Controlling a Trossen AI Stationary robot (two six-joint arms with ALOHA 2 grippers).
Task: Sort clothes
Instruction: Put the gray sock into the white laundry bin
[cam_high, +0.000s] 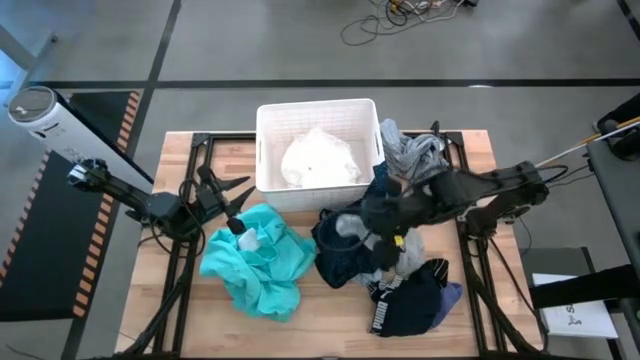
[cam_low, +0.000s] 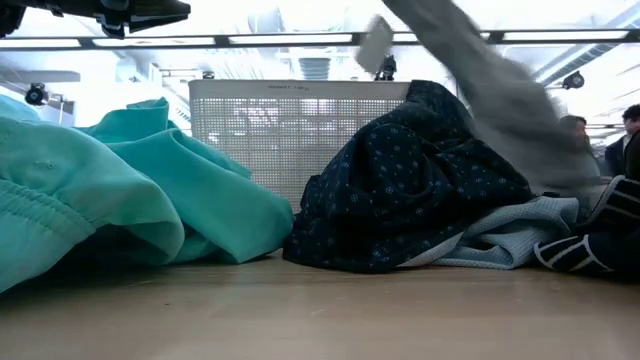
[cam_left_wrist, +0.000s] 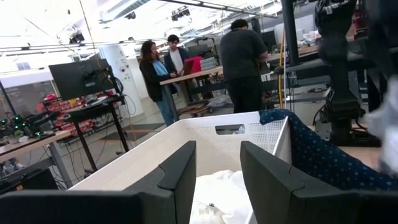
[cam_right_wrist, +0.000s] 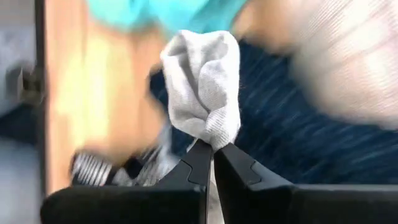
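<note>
Matt soft cloth garments (cam_high: 262, 262); perforated plastic bin (cam_high: 268, 120); smooth wooden table (cam_high: 330, 320).

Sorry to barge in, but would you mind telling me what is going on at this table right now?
The robot is sorting clothes. Its right tool is shut on a fold of a grey garment above the dark pile in the middle of the table. The left tool waits part-open beside the white bin, holding nothing. A white garment already lies in the bin, and a teal garment sits on the table.

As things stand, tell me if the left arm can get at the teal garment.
Probably yes. The left end effector hangs open and empty just beside the teal garment, with nothing between them; the right end effector is off pinching grey cloth.
</note>
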